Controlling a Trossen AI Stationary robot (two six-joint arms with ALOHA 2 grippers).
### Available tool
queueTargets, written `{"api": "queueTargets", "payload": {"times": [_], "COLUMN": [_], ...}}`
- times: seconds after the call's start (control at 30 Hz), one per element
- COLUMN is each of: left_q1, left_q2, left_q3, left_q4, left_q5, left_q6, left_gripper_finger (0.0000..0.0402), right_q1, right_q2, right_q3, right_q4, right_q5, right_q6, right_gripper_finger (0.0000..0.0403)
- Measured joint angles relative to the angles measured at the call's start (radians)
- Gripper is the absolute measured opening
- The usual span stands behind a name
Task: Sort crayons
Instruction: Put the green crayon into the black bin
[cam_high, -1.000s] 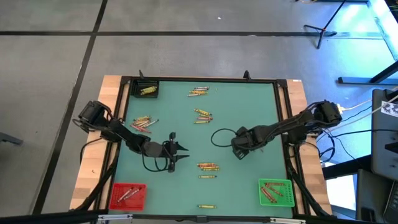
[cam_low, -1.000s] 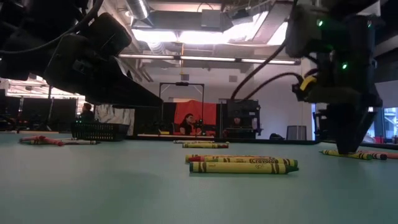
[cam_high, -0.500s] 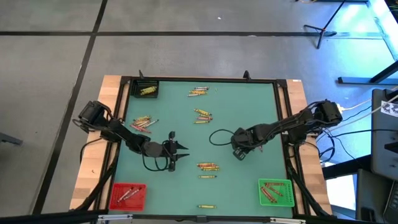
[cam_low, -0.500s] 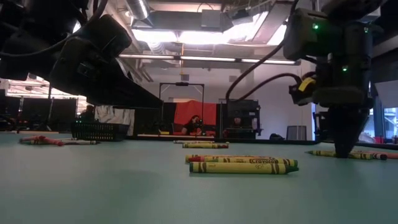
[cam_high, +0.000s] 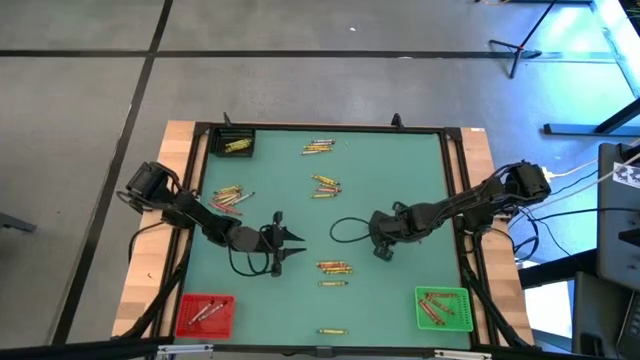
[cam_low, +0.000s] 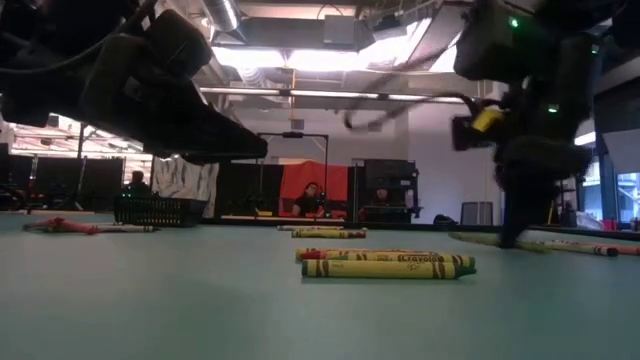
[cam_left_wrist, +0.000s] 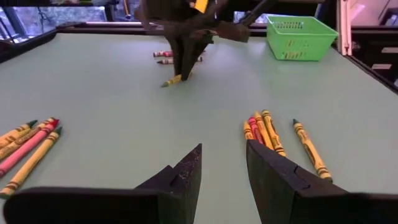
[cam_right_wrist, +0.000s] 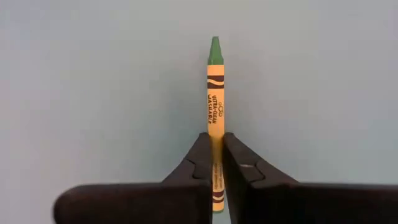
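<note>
Right gripper (cam_right_wrist: 216, 163) is near the middle of the worktop (cam_high: 400, 170), fingers (cam_right_wrist: 200, 163) clamped on a green-tipped crayon (cam_right_wrist: 215, 93). The grip sits towards the crayon's blunt end, so most of its length sticks out ahead of the fingers. In the left wrist view the crayon hangs tilted, tip low at the worktop surface.

Left gripper (cam_left_wrist: 222, 167) waits on the left half of the worktop, fingers apart and holding nothing. A cluster of crayons (cam_left_wrist: 264, 132) lies just beyond it; more lie in small groups across the worktop (cam_high: 326, 185).

Likely destination, judged by colour: black bin at the far left, which already holds some crayons. Red bin (cam_high: 206, 314) sits at the near left corner, green bin at the near right.

Risks:
- The off-centre grip may let the crayon pivot between the fingers during the carry, then slip out.
- With the tip low, a sideways move before lifting could drag it on the worktop or snap it.
- A tilted crayon could catch the bin rim on release and fall outside.
</note>
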Motion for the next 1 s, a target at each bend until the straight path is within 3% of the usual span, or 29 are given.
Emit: {"api": "queueTargets", "payload": {"times": [0.17, 0.43, 0.77, 1.0], "left_q1": [0.027, 0.067, 0.072, 0.074], "left_q2": [0.000, 0.000, 0.000, 0.000], "left_q3": [0.001, 0.040, 0.105, 0.105], "left_q4": [0.001, -0.013, -0.028, -0.023], "left_q5": [0.033, 0.090, 0.087, 0.069], "left_q6": [-0.039, -0.086, -0.052, -0.052], "left_gripper_finger": [0.0113, 0.0154, 0.0157, 0.0157], "right_q1": [0.019, 0.019, 0.017, 0.017], "right_q2": [0.001, 0.015, 0.152, 0.204], "right_q3": [0.000, 0.001, 0.002, 0.003], "right_q4": [0.157, 0.527, 1.060, 1.166], "right_q5": [0.009, 0.024, 0.009, -0.008], "right_q6": [-0.088, -0.329, -0.587, -0.607], "right_gripper_finger": [0.0005, 0.0004, 0.0005, 0.0007]}}
